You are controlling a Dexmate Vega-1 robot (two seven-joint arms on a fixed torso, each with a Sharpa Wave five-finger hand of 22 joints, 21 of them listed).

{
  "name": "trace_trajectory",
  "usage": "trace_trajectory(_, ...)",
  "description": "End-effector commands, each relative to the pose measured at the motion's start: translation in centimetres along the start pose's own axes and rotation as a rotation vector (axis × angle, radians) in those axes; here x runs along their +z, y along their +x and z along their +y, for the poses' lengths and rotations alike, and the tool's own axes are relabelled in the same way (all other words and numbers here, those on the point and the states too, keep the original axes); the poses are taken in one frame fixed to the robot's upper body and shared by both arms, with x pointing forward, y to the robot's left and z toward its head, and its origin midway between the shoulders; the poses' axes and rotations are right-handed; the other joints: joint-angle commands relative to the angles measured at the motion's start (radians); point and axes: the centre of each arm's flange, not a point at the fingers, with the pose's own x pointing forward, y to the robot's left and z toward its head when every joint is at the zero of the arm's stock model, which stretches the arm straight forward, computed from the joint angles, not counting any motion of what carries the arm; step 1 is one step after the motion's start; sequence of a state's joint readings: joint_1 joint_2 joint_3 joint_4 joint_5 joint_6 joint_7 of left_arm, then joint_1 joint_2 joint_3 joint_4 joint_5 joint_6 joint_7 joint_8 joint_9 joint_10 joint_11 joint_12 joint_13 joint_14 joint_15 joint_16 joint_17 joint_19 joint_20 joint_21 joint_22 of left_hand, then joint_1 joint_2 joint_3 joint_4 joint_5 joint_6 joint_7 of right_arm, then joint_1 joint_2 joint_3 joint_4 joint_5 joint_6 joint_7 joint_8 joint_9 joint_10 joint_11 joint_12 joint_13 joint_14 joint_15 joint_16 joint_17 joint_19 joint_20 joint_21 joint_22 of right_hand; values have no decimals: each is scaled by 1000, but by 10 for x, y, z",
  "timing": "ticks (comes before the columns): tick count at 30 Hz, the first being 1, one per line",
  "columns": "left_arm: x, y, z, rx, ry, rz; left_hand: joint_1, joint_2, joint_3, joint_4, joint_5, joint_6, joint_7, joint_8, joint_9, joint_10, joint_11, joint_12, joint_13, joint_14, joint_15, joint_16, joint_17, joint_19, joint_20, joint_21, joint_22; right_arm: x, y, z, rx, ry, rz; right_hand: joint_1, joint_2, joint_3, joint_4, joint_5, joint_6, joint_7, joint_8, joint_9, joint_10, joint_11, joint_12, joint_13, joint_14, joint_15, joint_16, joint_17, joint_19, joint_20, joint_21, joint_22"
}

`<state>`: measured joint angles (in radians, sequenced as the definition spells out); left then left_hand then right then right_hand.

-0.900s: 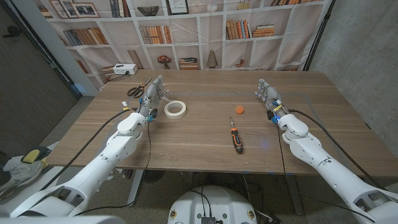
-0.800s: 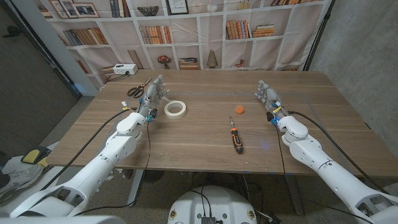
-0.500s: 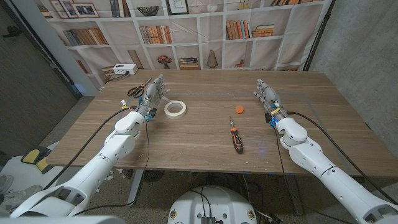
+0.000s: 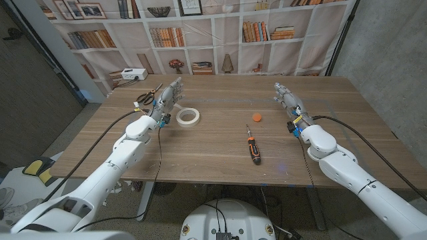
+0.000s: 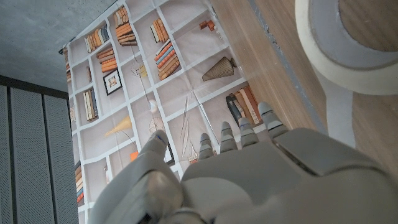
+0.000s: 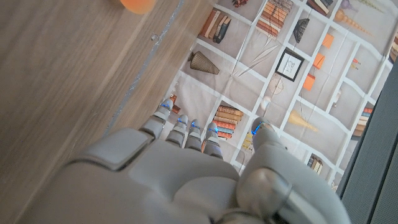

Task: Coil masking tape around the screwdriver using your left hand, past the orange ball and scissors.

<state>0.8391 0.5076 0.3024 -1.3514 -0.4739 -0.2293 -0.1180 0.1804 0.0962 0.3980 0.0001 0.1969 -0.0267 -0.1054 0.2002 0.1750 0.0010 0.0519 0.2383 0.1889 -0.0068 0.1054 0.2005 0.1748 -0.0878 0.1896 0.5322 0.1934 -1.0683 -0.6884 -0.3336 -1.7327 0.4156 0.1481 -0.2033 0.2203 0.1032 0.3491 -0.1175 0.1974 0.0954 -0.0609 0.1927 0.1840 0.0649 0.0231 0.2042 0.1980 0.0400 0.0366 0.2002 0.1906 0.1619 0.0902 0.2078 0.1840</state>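
A white roll of masking tape (image 4: pixel 188 117) lies flat on the wooden table (image 4: pixel 220 157), left of centre; its rim (image 5: pixel 348 50) is close beside my left hand. My left hand (image 4: pixel 167 100) hovers just left of the roll with fingers stretched out, holding nothing. The screwdriver (image 4: pixel 253 146), orange and black handled, lies near the middle. An orange ball (image 4: pixel 257 117) rests just beyond it, also seen as an orange ball (image 6: pixel 140 5). Scissors (image 4: pixel 145 97) lie at the far left. My right hand (image 4: pixel 287 100) is raised at the right, fingers extended and empty.
A white box (image 4: pixel 132 74) sits at the table's far left corner. Behind the table hangs a bookshelf backdrop (image 4: pixel 213 33). Cables (image 4: pixel 353 143) trail along both arms.
Both hands have moved slightly inward, toward each other. The tape, screwdriver, ball and scissors have stayed put.
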Motion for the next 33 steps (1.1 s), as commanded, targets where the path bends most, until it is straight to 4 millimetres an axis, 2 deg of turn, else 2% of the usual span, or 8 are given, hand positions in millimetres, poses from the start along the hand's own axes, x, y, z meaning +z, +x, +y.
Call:
trace_trajectory(1, 15, -5, -12, -10, 134, -2, -9, 2, 2, 1, 3, 13, 2, 7, 3, 9, 1, 5, 3, 9, 9, 5, 4, -1, 15, -4, 2, 16, -19, 8, 39, -227, 33, 11, 1, 2, -7, 6, 12, 1, 7, 3, 16, 2, 10, 5, 5, 2, 5, 1, 3, 8, 7, 4)
trace_trajectory(15, 23, -16, -11, -19, 177, -16, -9, 2, 2, 0, 4, 25, 6, 7, 3, 12, -4, 3, 4, 6, 15, 1, 4, -1, 22, -6, 2, 33, -41, 28, 91, -475, 69, 21, -2, 3, -16, 6, 26, 3, 11, 3, 24, 0, 11, 5, 12, -4, 8, 2, 2, 12, 7, 4)
trace_trajectory(22, 23, -19, -11, -23, 169, -16, -9, 2, 2, 0, 3, 27, 6, 5, 3, 9, -2, 1, 4, 6, 16, -1, 5, 1, 23, -7, 3, 39, -53, 38, 98, -577, 79, 24, -22, -3, -24, 3, 48, 9, 17, 4, 44, 0, 17, 7, 24, -13, 12, 3, 1, 18, 7, 4)
trace_trajectory(24, 22, -20, -11, -27, 163, -15, -9, 2, 2, 0, 3, 27, 6, 5, 3, 9, -1, 0, 4, 7, 15, -1, 5, 1, 23, -7, 3, 40, -56, 41, 93, -619, 91, 26, -36, -9, -29, 1, 47, 9, 15, 6, 78, -2, 28, 9, 47, -23, 21, 6, 3, 26, 8, 5)
trace_trajectory(27, 21, -19, -11, -30, 159, -17, -9, 1, 2, -1, 3, 24, 6, 3, 3, 7, -1, -1, 4, 6, 16, -1, 5, 2, 23, -7, 3, 44, -58, 45, 101, -688, 108, 72, -46, 2, -51, 4, 55, 34, 20, 9, 123, -5, 44, 18, 99, -47, 41, 12, 27, 36, 17, 6)
trace_trajectory(28, 21, -19, -12, -32, 158, -17, -9, 1, 2, -1, 3, 23, 6, 2, 3, 7, -1, -1, 4, 5, 17, -2, 5, 2, 23, -7, 3, 45, -59, 46, 101, -708, 115, 126, -39, 22, -63, 5, 79, 56, 31, 13, 136, -5, 51, 27, 127, -62, 51, 18, 48, 33, 25, 7)
trace_trajectory(30, 21, -19, -12, -34, 157, -18, -9, 1, 2, -1, 4, 21, 5, 0, 3, 3, -4, -3, 4, 5, 17, -2, 5, 2, 23, -8, 3, 48, -61, 49, 100, -743, 122, 180, -23, 48, -70, 4, 87, 63, 36, 17, 152, -8, 62, 34, 152, -66, 60, 23, 58, 31, 28, 9)
trace_trajectory(33, 22, -20, -12, -34, 158, -21, -9, 1, 2, -1, 4, 19, 5, -1, 3, 2, -4, -4, 5, 4, 17, -3, 5, 2, 23, -8, 3, 52, -62, 52, 112, -784, 140, 272, -28, 84, -74, -1, 124, 67, 51, 26, 188, -5, 92, 50, 194, -76, 71, 33, 84, 24, 37, 10)
